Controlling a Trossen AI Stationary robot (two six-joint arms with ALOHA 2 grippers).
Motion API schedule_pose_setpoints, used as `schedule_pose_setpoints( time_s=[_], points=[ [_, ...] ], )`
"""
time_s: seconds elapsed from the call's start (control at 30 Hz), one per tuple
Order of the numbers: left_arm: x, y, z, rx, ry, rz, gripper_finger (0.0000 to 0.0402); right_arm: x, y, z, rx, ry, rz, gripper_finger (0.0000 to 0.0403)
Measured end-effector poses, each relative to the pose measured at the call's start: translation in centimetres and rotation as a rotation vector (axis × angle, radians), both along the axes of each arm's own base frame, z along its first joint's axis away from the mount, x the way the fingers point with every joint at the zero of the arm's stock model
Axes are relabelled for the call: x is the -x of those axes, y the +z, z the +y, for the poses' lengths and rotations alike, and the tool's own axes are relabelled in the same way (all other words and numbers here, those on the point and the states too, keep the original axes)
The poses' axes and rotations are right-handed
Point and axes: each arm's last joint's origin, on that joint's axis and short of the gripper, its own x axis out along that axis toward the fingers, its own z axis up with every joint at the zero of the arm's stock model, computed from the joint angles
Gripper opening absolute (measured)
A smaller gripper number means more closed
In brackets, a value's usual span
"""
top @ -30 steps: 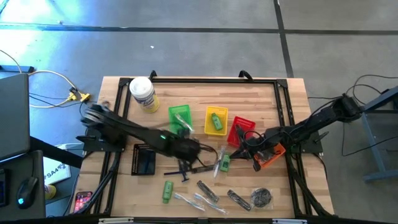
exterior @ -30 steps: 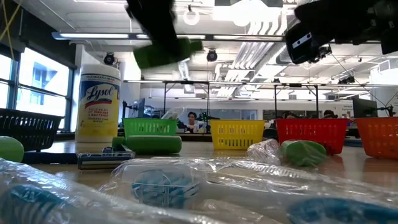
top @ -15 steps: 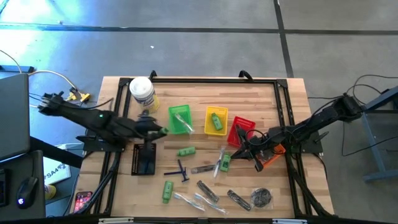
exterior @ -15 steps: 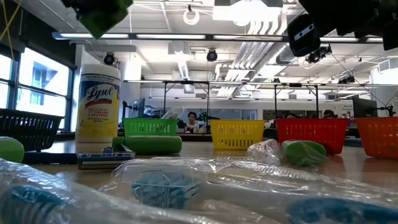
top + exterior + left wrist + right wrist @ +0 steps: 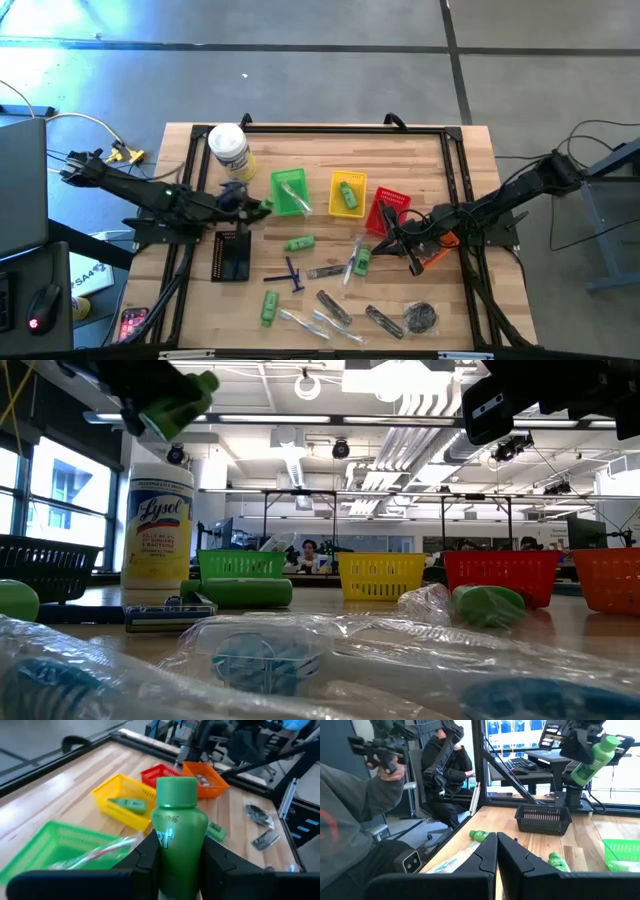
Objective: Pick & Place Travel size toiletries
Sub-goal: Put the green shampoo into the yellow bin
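Note:
My left gripper (image 5: 179, 851) is shut on a bright green bottle (image 5: 177, 827) and hovers just left of the green basket (image 5: 289, 190); the low view shows the bottle (image 5: 175, 405) high up. My right gripper (image 5: 496, 851) is shut on nothing, level, near the red basket (image 5: 388, 210) and the orange basket (image 5: 440, 250). Other toiletries lie flat on the table: green bottles (image 5: 299, 243) (image 5: 269, 306) (image 5: 362, 261), a blue razor (image 5: 291, 272), grey pieces (image 5: 334, 307), clear packets (image 5: 305, 320) and a round dark pouch (image 5: 420, 318). My left gripper pinches the bottle's body (image 5: 161, 851) between its two fingers, below the cap (image 5: 176, 791). The fingers come roughly level from the table's left and lie along the bottle, whose cap end points away from the wrist. The bottle is lifted clear of the table, cap tilted upward.
A yellow basket (image 5: 347, 194) with a green item stands between the green and red baskets. A black basket (image 5: 232, 256) sits near the left edge, and a big white jar (image 5: 230, 152) at the far left. A person with a handheld controller (image 5: 385, 750) shows beyond the table.
My left gripper has pulled back from the table's middle toward the left and far side, carrying the green bottle clear of the table. It has rolled and tipped, so the bottle's cap now points up and to the right in the low view. Most of the move came early.

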Motion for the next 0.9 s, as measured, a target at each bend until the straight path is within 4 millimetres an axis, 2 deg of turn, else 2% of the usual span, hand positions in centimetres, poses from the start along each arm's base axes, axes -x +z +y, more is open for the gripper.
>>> schedule_pose_setpoints(
  time_s=[0.13, 0.2, 0.47, 0.67, 0.9],
  points=[
    [-3.0, 0.9, 0.3, 0.008, 0.069, -0.051, 0.0081, 0.0, 0.0, 0.0, 0.000, -0.001, 0.000, 0.0003],
    [-4.6, 0.9, 1.1, 0.014, 0.110, -0.011, 0.0081, 0.0, 0.0, 0.0, 0.000, 0.000, -0.001, 0.0003],
    [-11.4, 1.4, 5.5, 0.086, 0.183, 0.066, 0.0083, 0.0, 0.0, 0.0, -0.005, 0.000, 0.002, 0.0003],
    [-16.6, 0.0, 8.3, 0.126, 0.187, 0.141, 0.0090, 0.0, -0.1, 0.0, -0.004, 0.000, 0.008, 0.0003],
    [-22.3, -2.5, 9.9, 0.212, 0.145, 0.189, 0.0086, 0.0, -0.1, 0.0, -0.003, 0.002, 0.011, 0.0003]
  ],
)
